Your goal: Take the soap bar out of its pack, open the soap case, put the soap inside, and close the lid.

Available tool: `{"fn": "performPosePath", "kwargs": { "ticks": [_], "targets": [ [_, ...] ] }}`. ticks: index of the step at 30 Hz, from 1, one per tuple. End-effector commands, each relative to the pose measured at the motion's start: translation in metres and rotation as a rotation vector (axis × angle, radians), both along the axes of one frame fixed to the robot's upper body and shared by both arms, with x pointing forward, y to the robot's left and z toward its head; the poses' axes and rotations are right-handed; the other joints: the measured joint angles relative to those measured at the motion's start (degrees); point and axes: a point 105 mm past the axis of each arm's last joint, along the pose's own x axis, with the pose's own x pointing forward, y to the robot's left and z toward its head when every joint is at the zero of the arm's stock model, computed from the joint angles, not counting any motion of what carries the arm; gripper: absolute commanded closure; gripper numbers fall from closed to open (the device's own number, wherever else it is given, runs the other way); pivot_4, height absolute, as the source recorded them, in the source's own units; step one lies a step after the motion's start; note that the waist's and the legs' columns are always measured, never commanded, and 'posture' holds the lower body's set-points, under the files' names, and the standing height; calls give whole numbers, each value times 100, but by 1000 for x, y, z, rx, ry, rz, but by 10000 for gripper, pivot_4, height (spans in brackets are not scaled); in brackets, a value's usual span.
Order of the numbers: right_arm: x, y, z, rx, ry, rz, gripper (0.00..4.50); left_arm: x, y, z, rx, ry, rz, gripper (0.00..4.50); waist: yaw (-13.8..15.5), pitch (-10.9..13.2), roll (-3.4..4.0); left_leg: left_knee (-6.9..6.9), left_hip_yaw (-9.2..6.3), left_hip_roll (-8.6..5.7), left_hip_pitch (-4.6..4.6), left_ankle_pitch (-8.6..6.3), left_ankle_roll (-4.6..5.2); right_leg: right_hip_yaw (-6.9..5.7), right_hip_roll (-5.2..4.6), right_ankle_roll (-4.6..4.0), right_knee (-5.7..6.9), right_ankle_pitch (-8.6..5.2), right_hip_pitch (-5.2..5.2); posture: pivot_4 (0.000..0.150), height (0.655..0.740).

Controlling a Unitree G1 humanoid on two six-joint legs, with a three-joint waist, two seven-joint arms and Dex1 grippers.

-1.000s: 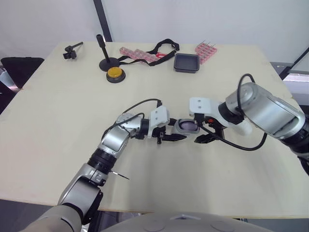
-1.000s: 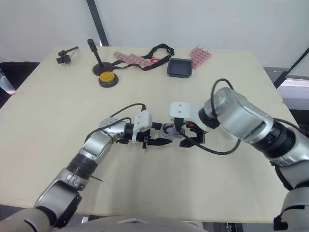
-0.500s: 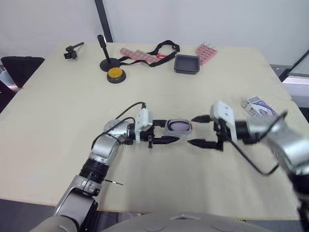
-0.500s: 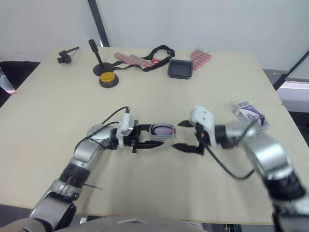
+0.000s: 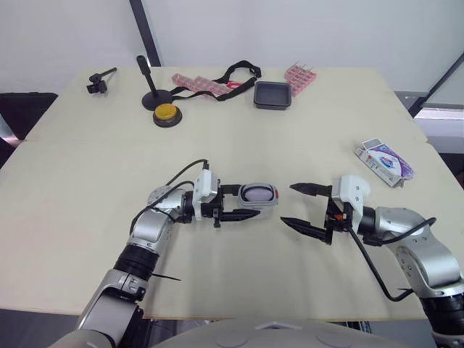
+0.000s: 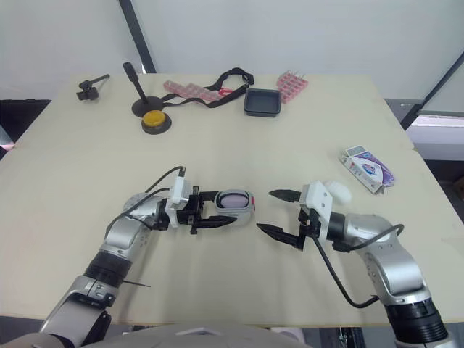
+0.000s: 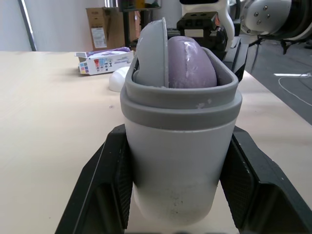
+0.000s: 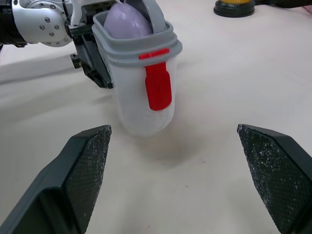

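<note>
- Left wrist view: the left end effector (image 7: pixel 178 129) is clamped on a pale grey, oval plastic soap case (image 7: pixel 178 156), one black finger (image 7: pixel 105 185) pressed against each long side.
- The case stands with its mouth upward, and its lid is not closed over it.
- A lilac, rounded soap bar (image 7: pixel 191 61) stands on end inside the case, its top rising above the darker grey rim.
- A thin, pale grey flat piece (image 7: pixel 152 48) stands in the mouth just beside the soap; whether it is the lid cannot be told.
- In the right wrist view, a red plastic latch (image 8: pixel 158 87) hangs down the case's outer wall, on the side turned toward the right arm.
- The base of the case appears to sit on the pale beige wooden counter (image 5: pixel 87 181), near the middle of its front half.
- The right end effector (image 5: pixel 288 204) has its two black fingers spread wide apart and holds nothing.
- Its tips point at the case from the right, near it but touching neither it nor the left end effector.
- The white and purple cardboard soap pack (image 5: pixel 384 158) lies flat near the counter's right edge, well apart from both end effectors.
- Along the far edge lie a yellow push button on a black base (image 5: pixel 167 113), a black square tray (image 5: pixel 272 94) and a black strap (image 5: pixel 235 71).
</note>
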Motion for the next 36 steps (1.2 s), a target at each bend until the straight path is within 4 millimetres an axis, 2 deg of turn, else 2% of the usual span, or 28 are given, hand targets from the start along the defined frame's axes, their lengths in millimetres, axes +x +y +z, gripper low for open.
{"fn": "performPosePath", "kwargs": {
  "ticks": [1, 6, 13, 19, 28, 36],
  "targets": [
    [5, -19, 11, 2, -57, -101, 408, 2, 4, 4, -24, -45, 30, 25623, -7, 0, 0, 0, 0, 0, -1, -1, 2, 0, 0, 0, -3, 0, 0, 1500, 7291],
    [10, -77, 35, -107, -38, -273, 408, 2, 2, -3, -14, -58, 30, 25623, 5, 1, 1, 0, 1, -8, 0, -2, 4, 5, -2, 0, -9, 0, 8, 1500, 7291],
    [19, -126, 51, -323, 103, -404, 408, -6, -3, -9, 56, -56, -72, 25623, -12, 1, 2, -11, 1, -1, 8, -3, 5, 4, 1, 0, -13, 0, 19, 1500, 7291],
    [29, -134, 47, -375, 193, -440, 408, -8, -6, -10, 77, -53, -103, 25623, -3, 1, 2, -11, 2, -1, 8, -2, 6, 4, 1, 0, -14, 0, 19, 1500, 7291],
    [47, -145, 24, -397, 243, -488, 408, 1, -10, -5, 60, -32, -61, 25623, 58, 0, 4, -8, 3, -1, 6, -2, 7, 2, 0, -1, -14, -1, 19, 1500, 7291],
    [57, -140, 15, -396, 266, -465, 408, 2, -10, -4, 60, -24, -50, 25623, 56, 1, 5, -7, 4, 0, 6, -2, 7, 2, 1, -1, -11, -1, 17, 1500, 7291]
  ]
}}
